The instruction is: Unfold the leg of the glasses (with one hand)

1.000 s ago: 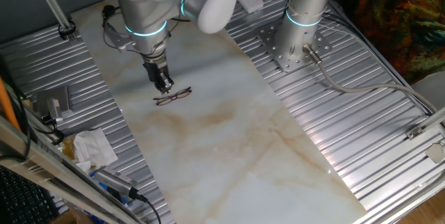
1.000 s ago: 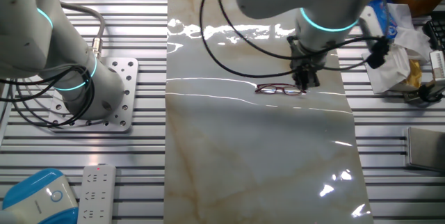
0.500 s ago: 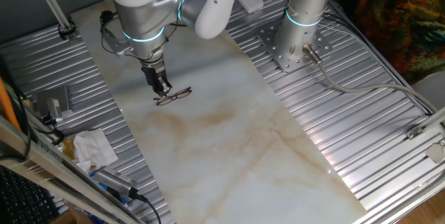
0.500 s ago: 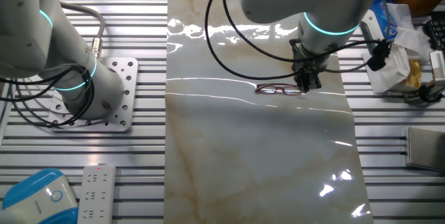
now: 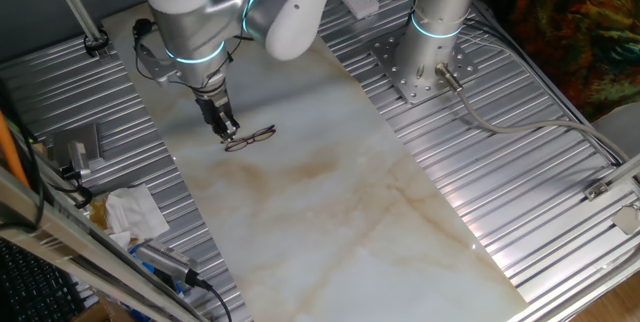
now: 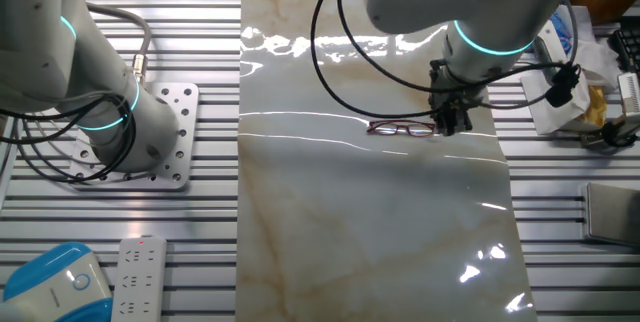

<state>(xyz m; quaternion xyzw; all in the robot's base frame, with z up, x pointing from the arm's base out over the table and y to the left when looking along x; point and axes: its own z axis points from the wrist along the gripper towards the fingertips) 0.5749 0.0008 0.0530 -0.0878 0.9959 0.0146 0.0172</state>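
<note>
Glasses [image 5: 250, 139] [image 6: 402, 128] partly hidden by claw [image 5: 228, 130] [image 6: 452, 125]; grip indiscernible.

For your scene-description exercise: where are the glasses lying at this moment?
The glasses lie flat on the marble-patterned tabletop, toward its far left part in one fixed view. The gripper stands at their end; in the other view they extend leftward from it.

The marble sheet [image 5: 330, 202] lies bare across its near and middle stretch, giving open passage from the front and from the side toward the arm's base [image 5: 420, 67]. The glasses [image 5: 249, 139] lie flat near one long edge, and the gripper [image 5: 227, 128] stands at their end, blocking that side. Past that edge, crumpled paper [image 5: 135, 212] and a small metal block [image 5: 80, 147] crowd the ribbed metal tabletop [image 5: 130, 122]. Black cables [image 6: 350, 57] loop above the sheet's far end.
</note>
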